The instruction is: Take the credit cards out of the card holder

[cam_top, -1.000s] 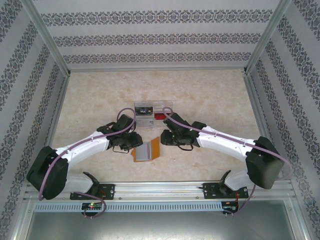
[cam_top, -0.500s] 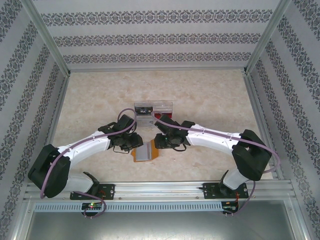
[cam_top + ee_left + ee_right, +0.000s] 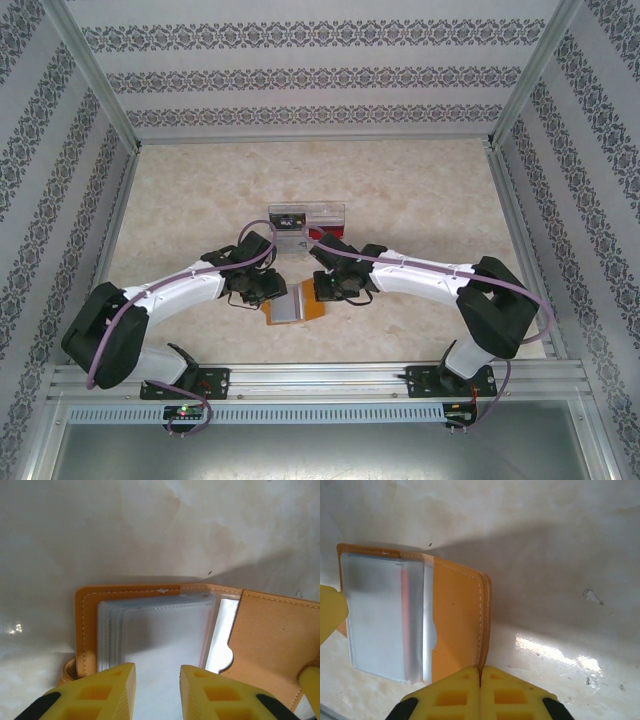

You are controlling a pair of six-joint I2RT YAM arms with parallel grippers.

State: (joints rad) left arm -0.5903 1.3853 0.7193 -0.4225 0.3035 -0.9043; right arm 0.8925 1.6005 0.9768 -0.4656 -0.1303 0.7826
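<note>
Now, the right gripper is clamped shut at the outer edge of the flat orange-tan folding card holder (whether it pinches the cover I cannot tell), and a tug could flip it closed or drag it. That wallet lies open, the left gripper hovering part-open, gripping nothing I can see, over its grey-blue see-through sleeves, a thin red card tucked inside.

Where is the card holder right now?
In the top view, the card holder lies open on the table between the left gripper and right gripper, just nearer the bases than the clear tray.
</note>
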